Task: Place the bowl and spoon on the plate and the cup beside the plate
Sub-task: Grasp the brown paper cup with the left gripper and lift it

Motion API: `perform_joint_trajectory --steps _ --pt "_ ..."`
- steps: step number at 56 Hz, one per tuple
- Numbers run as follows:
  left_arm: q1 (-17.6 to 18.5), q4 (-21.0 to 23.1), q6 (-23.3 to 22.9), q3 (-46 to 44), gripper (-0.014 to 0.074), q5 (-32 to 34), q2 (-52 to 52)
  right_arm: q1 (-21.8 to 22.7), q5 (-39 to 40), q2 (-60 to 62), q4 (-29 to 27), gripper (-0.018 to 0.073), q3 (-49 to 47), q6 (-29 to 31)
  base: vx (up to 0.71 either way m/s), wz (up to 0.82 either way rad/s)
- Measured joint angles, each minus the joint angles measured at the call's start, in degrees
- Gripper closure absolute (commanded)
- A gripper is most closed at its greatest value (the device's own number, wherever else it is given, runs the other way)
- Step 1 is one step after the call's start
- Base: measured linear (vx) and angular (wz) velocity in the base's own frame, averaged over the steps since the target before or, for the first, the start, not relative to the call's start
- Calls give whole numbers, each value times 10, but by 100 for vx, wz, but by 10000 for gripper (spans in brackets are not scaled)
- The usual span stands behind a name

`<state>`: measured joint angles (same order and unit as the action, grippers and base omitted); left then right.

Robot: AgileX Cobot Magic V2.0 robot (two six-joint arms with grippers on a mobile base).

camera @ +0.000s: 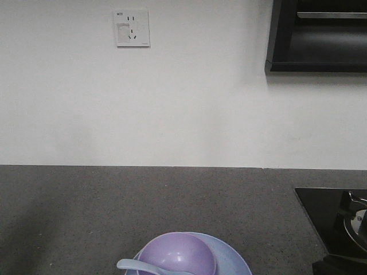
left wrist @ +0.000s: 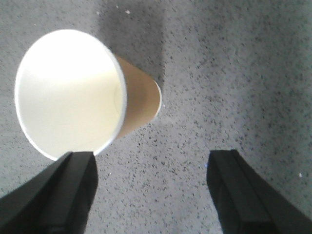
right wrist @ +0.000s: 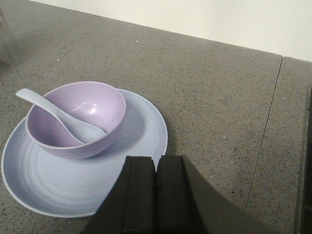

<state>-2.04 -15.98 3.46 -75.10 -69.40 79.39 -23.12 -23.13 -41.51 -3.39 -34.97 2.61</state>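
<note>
The left gripper (left wrist: 151, 157) has its two fingers (left wrist: 73, 187) wide apart, with bare counter (left wrist: 219, 73) in the gap between them. The cup (left wrist: 68, 92) stands on the counter with its mouth up, ahead of the gripper and off to the side of the gap, not between the fingers. The near edge of its rim meets the tip of the one finger in the left wrist view; whether they touch I cannot tell.

The right gripper (right wrist: 157, 163) has its fingers (right wrist: 139, 195) pressed together with nothing between them. Ahead of it and to one side lies the plate (right wrist: 141, 141) flat on the counter, its near rim just beside the fingertips. The bowl (right wrist: 78, 117) sits upright on the plate, off centre. The spoon (right wrist: 58, 119) lies in the bowl, scoop down inside and handle leaning out over the rim.

Counted: one cup, one bowl, one spoon, one plate. The cup shows in the left wrist view alone, so how it stands to the plate cannot be told.

In the front view a socket (camera: 132, 27) is on the wall, a dark cabinet (camera: 318, 37) hangs high at one side, and a black hob (camera: 332, 220) is set in the counter below it
</note>
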Motion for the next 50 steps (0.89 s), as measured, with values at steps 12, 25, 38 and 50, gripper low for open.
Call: perform_joint_trajectory --steps 12,25,38,50 --pt "-24 -1 1 0 6 31 9 0 0 0 0 568 0 0 0 0" --pt "-35 -1 5 0 10 55 51 0 0 0 0 568 0 1 0 0" --pt "-35 -1 5 0 125 66 89 0 0 0 0 568 0 1 0 0" --pt "-35 -1 6 0 507 81 92 0 0 0 0 568 0 1 0 0"
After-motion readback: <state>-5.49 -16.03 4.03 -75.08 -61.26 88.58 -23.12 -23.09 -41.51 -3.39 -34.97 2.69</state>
